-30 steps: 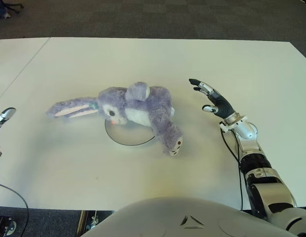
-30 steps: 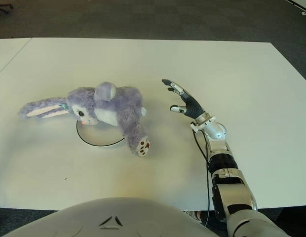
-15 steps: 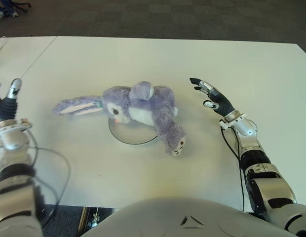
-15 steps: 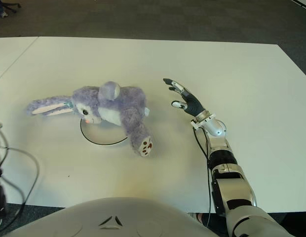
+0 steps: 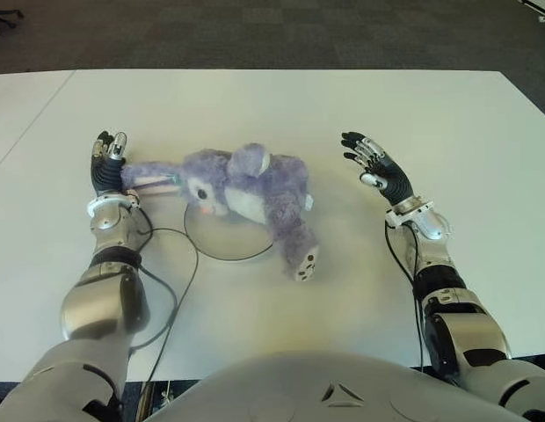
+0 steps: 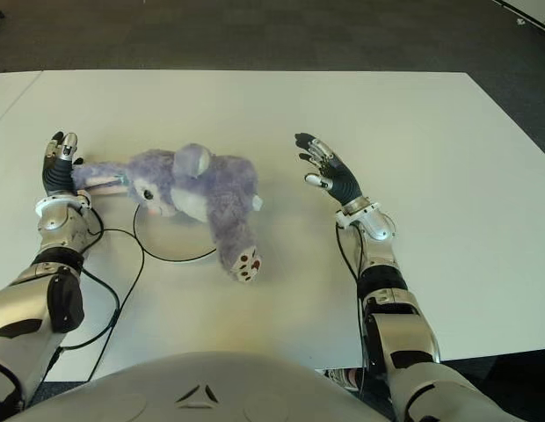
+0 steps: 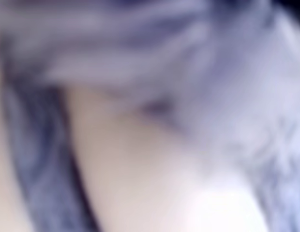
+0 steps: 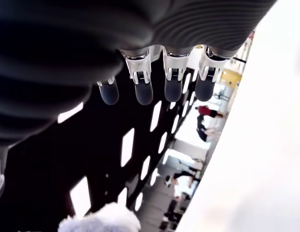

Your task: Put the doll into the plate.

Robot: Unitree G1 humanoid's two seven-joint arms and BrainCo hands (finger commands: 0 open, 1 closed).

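Plush lilac doll (image 5: 246,186) sprawls across the plate (image 5: 218,246) on the desk (image 5: 255,105), light and floppy, best gathered at its torso; right hand (image 5: 378,170) hovers beside it with fingers spread and empty, left hand (image 5: 106,164) against its ear, grip unclear.

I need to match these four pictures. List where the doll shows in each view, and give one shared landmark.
Left eye view: the doll lies left of centre, its body over the plate.
Right eye view: left of centre, a little further left.
Left wrist view: blurred purple and cream plush, seemingly the doll, fills the picture.
Right wrist view: only a pale fuzzy tip at the bottom edge.
Landmark: the foot sole with brown pads, in both eye views.
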